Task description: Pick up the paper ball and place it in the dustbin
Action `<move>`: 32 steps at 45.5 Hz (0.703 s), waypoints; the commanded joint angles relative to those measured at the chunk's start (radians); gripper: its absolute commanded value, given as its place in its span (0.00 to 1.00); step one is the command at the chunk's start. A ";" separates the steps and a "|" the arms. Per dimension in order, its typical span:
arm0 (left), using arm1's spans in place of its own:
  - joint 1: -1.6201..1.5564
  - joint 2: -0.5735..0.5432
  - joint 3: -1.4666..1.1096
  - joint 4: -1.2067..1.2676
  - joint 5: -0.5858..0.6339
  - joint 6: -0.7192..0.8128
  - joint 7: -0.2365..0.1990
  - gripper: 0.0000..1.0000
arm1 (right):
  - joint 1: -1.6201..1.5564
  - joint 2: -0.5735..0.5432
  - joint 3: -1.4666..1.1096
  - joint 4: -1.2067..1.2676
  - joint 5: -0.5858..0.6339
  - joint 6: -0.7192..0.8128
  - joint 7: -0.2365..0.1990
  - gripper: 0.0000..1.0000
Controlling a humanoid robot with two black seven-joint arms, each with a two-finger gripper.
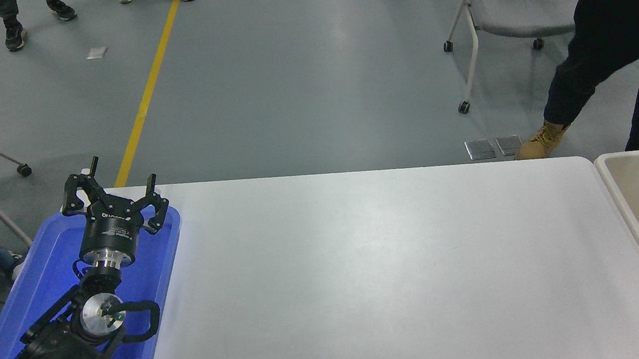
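Note:
The paper ball does not show anywhere in the head view. The dustbin (pixel 612 180) is a cream bin with a rounded rim against the table's right end, cut off by the picture's right edge; the part of its inside that shows holds nothing. My left gripper (pixel 112 185) is parked at the lower left, hanging open over a blue tray with nothing between its fingers. My right arm is out of view.
The blue tray (pixel 44 268) lies at the table's left end under the left arm. The white table (pixel 367 271) spans the middle. A person in dark trousers (pixel 607 40) stands behind the far right corner, near a grey wheeled chair (pixel 517 2).

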 commanded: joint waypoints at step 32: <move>0.000 0.000 0.000 0.000 0.000 0.000 0.000 1.00 | -0.206 0.005 0.769 0.460 -0.016 0.085 0.470 1.00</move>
